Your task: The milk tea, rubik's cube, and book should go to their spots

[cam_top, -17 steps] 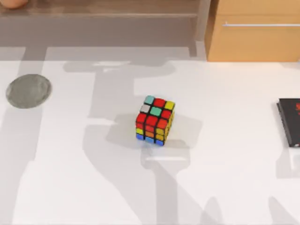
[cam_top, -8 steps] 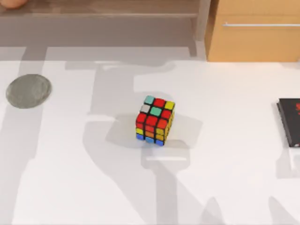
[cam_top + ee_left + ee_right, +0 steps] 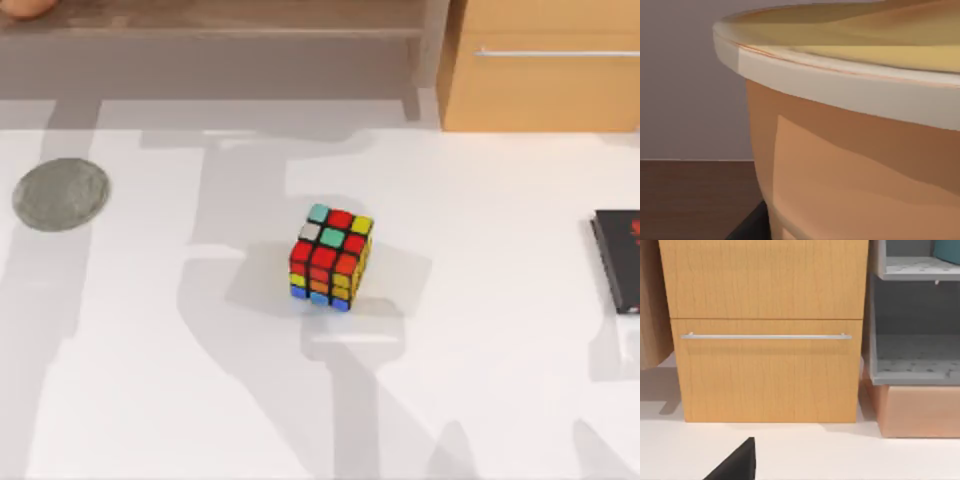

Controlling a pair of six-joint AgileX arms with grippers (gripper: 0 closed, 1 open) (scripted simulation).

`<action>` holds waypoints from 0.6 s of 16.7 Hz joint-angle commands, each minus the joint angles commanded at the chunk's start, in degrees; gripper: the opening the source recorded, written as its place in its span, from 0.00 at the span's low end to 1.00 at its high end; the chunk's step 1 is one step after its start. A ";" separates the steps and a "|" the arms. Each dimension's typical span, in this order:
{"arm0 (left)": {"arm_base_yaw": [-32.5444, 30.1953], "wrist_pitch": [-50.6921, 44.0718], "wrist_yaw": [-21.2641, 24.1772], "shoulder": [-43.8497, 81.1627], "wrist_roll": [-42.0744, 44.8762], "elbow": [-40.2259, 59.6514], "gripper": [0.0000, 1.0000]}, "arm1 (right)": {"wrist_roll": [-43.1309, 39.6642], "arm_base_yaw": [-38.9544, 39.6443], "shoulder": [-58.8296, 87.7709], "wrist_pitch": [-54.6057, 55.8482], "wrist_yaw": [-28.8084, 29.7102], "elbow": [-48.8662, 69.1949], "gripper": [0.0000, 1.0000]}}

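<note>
Top view: the rubik's cube (image 3: 331, 257) sits mid-frame on the table (image 3: 480, 380). Left wrist view: the milk tea (image 3: 855, 150) looms close, probably held by me; I can't tell. Cube likely next.

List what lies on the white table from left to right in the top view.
Grey disc → rubik's cube → black book, cut off by the right edge.
</note>
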 joint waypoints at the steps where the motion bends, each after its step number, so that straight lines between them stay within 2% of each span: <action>1: 0.00 0.00 0.00 0.00 0.00 0.00 0.10 | 0.00 0.00 0.00 0.00 0.00 0.00 1.00; 2: 0.00 0.00 0.00 0.00 0.00 0.00 0.02 | 0.00 0.00 0.00 0.00 0.00 0.00 1.00; 3: 0.00 0.00 0.00 0.00 0.00 0.00 0.00 | 0.00 0.00 0.00 0.00 0.00 0.00 1.00; 10: 0.00 0.00 0.00 0.00 0.00 0.00 0.00 | 0.00 0.00 0.00 0.00 0.00 0.00 1.00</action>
